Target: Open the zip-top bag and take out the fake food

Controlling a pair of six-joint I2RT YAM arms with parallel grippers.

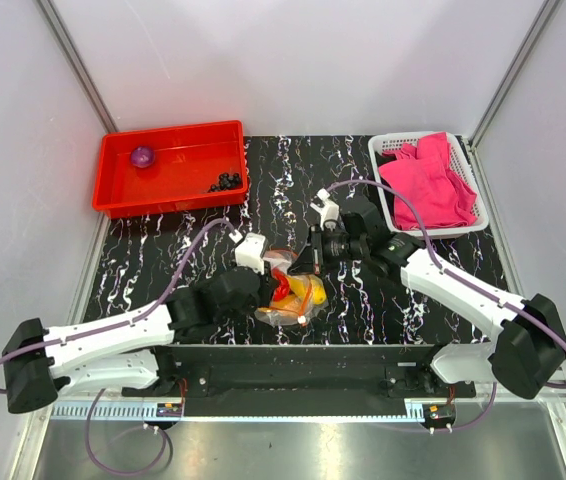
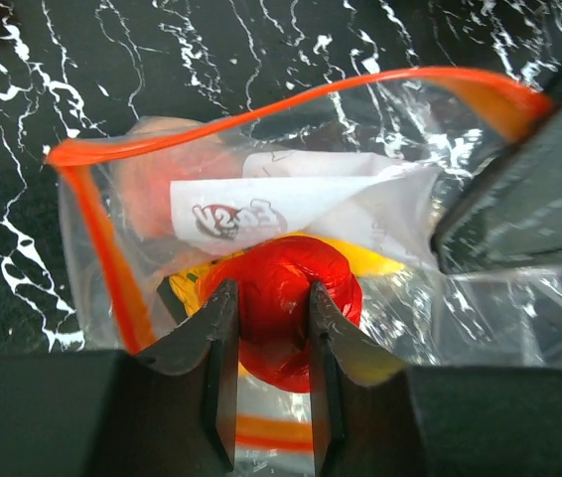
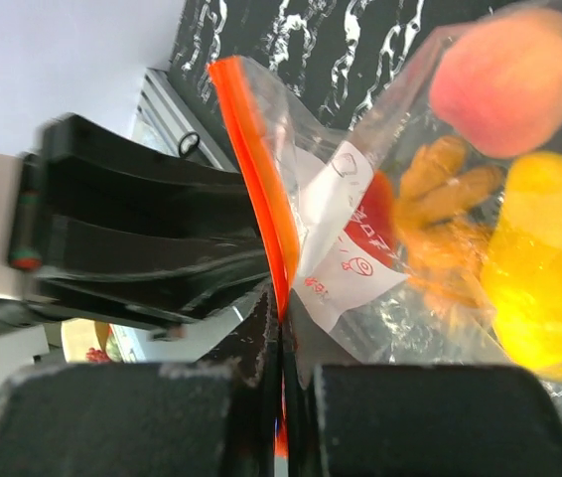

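The zip-top bag (image 1: 298,308) lies at the table's near middle with its orange-red zip mouth (image 2: 261,111) spread open. My left gripper (image 2: 268,303) reaches in through the mouth, its two fingers (image 2: 223,343) pressed against either side of a red piece (image 2: 286,298) of the fake food. My right gripper (image 3: 281,328) is shut on the zip strip (image 3: 251,159) and holds one lip up. Through the plastic show an orange peach-like ball (image 3: 509,79), a yellow fruit (image 3: 544,288), a cluster of orange bits (image 3: 450,199) and a white-and-red label (image 3: 351,238).
A red tray (image 1: 168,131) at the back left holds a purple round piece (image 1: 142,156) and several small dark pieces (image 1: 226,181). A white basket (image 1: 384,142) with a pink cloth (image 1: 428,180) stands at the back right. White walls close the sides.
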